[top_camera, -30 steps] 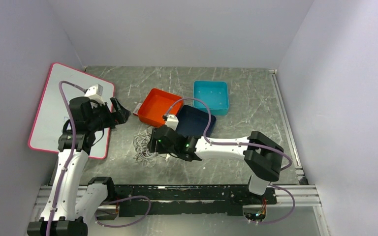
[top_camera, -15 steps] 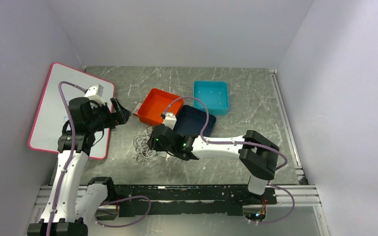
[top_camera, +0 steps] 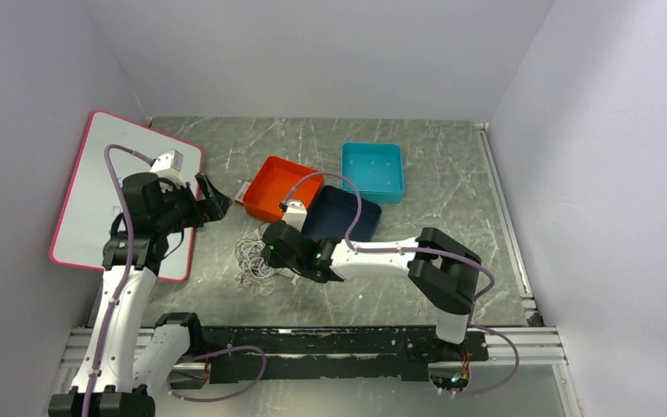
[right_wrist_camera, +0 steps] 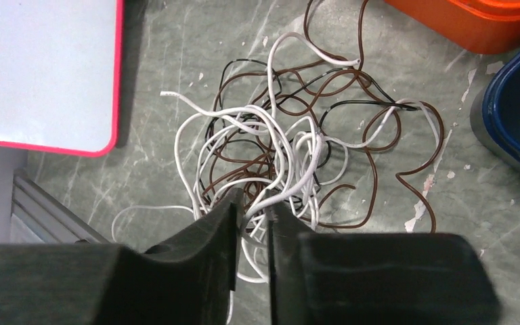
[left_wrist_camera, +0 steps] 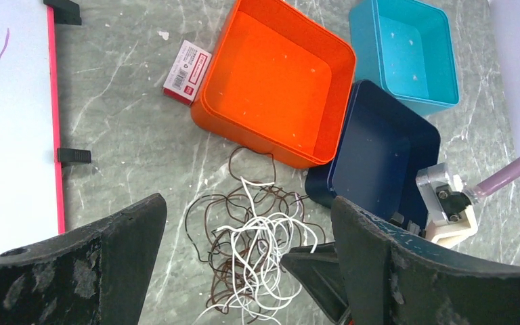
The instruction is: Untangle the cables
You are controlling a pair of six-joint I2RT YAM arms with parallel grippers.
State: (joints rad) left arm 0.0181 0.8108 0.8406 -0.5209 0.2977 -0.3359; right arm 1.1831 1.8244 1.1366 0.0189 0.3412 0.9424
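Right claw [right_wrist_camera: 252, 211]: lower centre of the right wrist view, down on the heap; jaws stand at a narrow slot.
Right claw contact: white strands of the cables [right_wrist_camera: 271, 152] run into the slot between the fingers [right_wrist_camera: 206, 233]. Whether the pads pinch them cannot be told.
Left claw [left_wrist_camera: 247, 220]: jaws wide apart, nothing between or touching them. In the top view it is left of centre, at the edge of the white board [top_camera: 95, 182], apart from the heap.
Cables, form: one loose tangle of white, brown and black loops, interlaced.
Cables, place: on the grey marbled table [top_camera: 452, 174], centre-left in the top view, near the orange tray [left_wrist_camera: 277, 74] and the navy tray [left_wrist_camera: 379, 149].
Teal tray [left_wrist_camera: 406, 47]: upper right of the left wrist view, just beside the navy tray.
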